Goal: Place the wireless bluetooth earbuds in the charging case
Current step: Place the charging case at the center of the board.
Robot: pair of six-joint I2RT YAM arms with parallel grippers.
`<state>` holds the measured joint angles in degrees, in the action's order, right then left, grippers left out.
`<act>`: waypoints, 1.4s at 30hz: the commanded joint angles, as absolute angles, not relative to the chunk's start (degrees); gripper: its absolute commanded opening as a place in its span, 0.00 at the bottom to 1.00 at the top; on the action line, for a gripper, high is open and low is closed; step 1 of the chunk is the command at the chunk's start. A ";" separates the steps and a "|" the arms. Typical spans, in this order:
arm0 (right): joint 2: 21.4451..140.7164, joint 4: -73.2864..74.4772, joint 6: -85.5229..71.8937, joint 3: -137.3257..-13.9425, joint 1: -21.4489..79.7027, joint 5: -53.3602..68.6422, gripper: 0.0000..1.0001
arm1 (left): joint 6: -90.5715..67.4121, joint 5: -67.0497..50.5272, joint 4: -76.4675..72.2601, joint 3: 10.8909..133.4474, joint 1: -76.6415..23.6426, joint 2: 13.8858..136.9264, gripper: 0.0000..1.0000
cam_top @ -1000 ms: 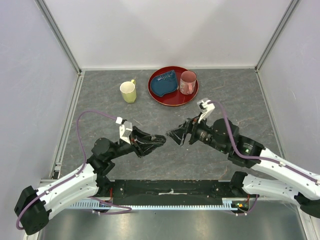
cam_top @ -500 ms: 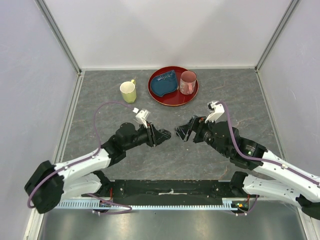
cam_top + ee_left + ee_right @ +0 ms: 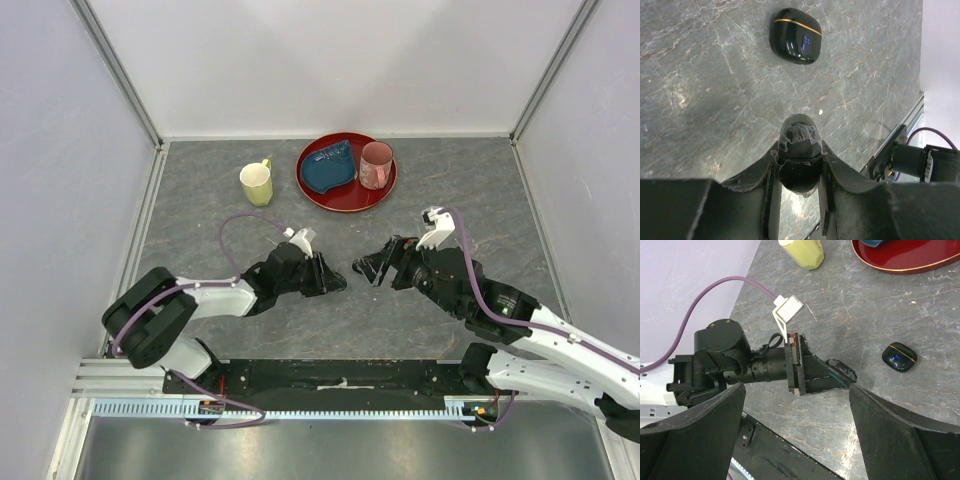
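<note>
My left gripper [image 3: 799,152] is shut on a black earbud that carries scraps of clear film, held just above the grey table. A black case [image 3: 795,36] with a gold seam lies closed on the table ahead of it, also seen in the right wrist view [image 3: 899,356]. My right gripper [image 3: 365,268] faces the left gripper [image 3: 335,281] at mid table. It stands wide open with nothing between its fingers [image 3: 705,430]. The other earbud is out of view.
At the back stands a yellow mug [image 3: 257,183]. Beside it is a red tray [image 3: 345,205] holding a blue object [image 3: 328,168] and a pink mug [image 3: 376,165]. Walls close in the left, right and back sides.
My left arm has stretched out low over the table, carrying its gripper and the earbud slightly right. The right gripper has drawn back to the right.
</note>
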<state>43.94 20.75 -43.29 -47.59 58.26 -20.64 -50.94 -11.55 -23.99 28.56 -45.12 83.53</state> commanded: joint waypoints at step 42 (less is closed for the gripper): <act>43.33 21.18 -44.99 -45.97 57.83 -25.04 0.95 | -53.44 4.29 -18.03 23.03 -45.26 73.15 0.74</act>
